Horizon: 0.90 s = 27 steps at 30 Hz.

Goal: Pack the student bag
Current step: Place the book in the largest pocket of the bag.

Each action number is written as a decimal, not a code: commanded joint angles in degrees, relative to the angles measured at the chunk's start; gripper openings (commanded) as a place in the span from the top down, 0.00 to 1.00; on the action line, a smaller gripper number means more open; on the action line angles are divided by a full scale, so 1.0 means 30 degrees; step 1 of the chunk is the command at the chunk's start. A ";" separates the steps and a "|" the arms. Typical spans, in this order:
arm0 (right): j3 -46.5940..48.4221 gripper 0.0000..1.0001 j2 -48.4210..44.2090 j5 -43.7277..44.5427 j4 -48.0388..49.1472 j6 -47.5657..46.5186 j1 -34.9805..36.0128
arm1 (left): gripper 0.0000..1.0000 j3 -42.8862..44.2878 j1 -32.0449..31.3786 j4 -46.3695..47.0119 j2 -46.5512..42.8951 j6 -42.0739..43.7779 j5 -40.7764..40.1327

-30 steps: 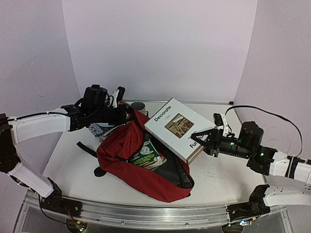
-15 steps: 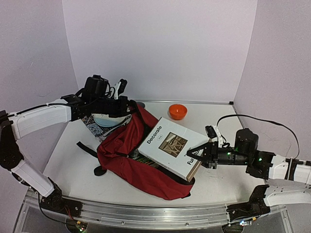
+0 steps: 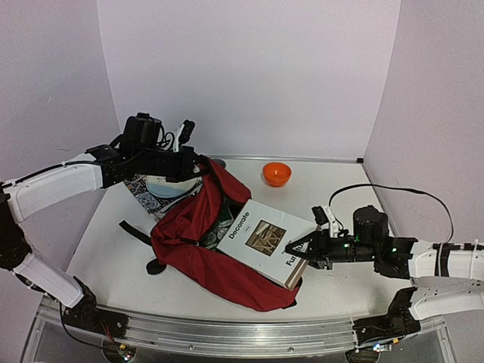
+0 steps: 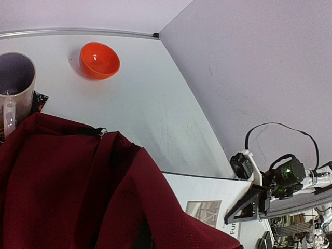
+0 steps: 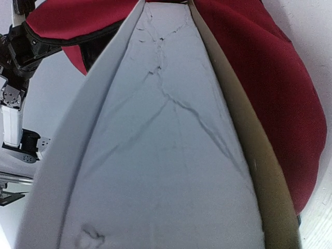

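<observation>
The white bench (image 3: 340,189) stands inside pale lilac walls. You will find the backpack (image 3: 185,231) lying left of centre on it, mouth facing right. The left gripper (image 3: 198,163) is clamped tight on the backpack's upper rim and holds that rim raised. The right gripper (image 3: 297,249) grips the near right edge of a white book (image 3: 261,238), jaws partly apart across its thickness. The book's far end lies in the backpack's mouth. An orange bowl (image 3: 277,173) stands near the back wall.
</observation>
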 commanded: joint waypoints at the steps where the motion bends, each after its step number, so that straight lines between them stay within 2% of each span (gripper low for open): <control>1: 0.1168 0.74 0.1346 -0.0520 0.2018 -0.0189 0.0745 | 1.00 0.0402 0.0161 0.2577 -0.1091 -0.1182 0.1476; 8: 0.2386 0.75 0.3750 -0.0517 0.3918 0.0735 0.2179 | 1.00 0.0372 -0.0185 0.3870 -0.0970 -0.1911 0.1260; 13: 0.3346 0.75 0.4703 0.0052 0.3979 0.0998 0.2859 | 1.00 0.0732 -0.0339 0.4093 -0.0367 -0.2109 0.1245; 22: 0.3427 0.73 0.5692 0.5374 0.4933 0.2895 0.2873 | 1.00 -0.0198 -0.1270 0.4348 -0.0730 -0.2206 0.2250; 27: 0.4856 0.73 0.8102 0.5427 0.7188 0.3759 0.2889 | 1.00 -0.0700 -0.2240 0.4350 -0.0928 -0.2264 0.2613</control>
